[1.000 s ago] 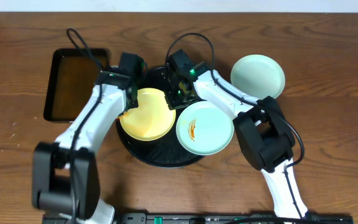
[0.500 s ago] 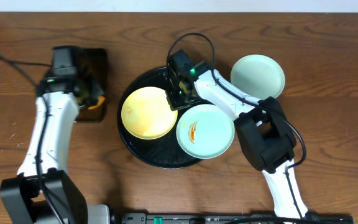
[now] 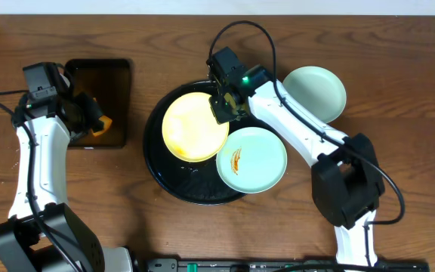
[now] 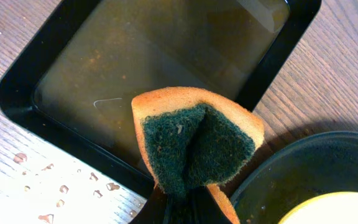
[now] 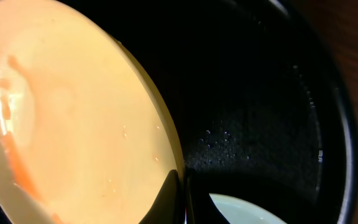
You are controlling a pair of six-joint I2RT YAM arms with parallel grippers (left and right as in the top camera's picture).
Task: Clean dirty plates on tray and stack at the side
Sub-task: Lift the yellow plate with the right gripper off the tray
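Note:
My right gripper (image 3: 229,108) (image 5: 183,190) is shut on the right rim of the pale yellow plate (image 3: 194,127) (image 5: 79,118), holding it tilted over the round black tray (image 3: 157,168) (image 5: 260,93). A faint orange smear (image 5: 8,130) shows on this plate in the right wrist view. A mint plate with an orange smear (image 3: 251,159) (image 5: 244,211) lies on the tray's right side. A clean mint plate (image 3: 313,92) rests on the table to the right of the tray. My left gripper (image 3: 93,122) (image 4: 188,199) is shut on a folded orange-and-green sponge (image 3: 103,122) (image 4: 194,140) at the rectangular tray's edge.
The smaller rectangular black tray (image 3: 123,102) (image 4: 23,109) holds brownish liquid at the left. Water drops (image 4: 48,183) lie on the wood beside it. The round tray's rim (image 4: 291,162) sits close to its right.
My left arm has swung away from the yellow plate to the rectangular tray, carrying the sponge. My right gripper has shifted the yellow plate up and to the right.

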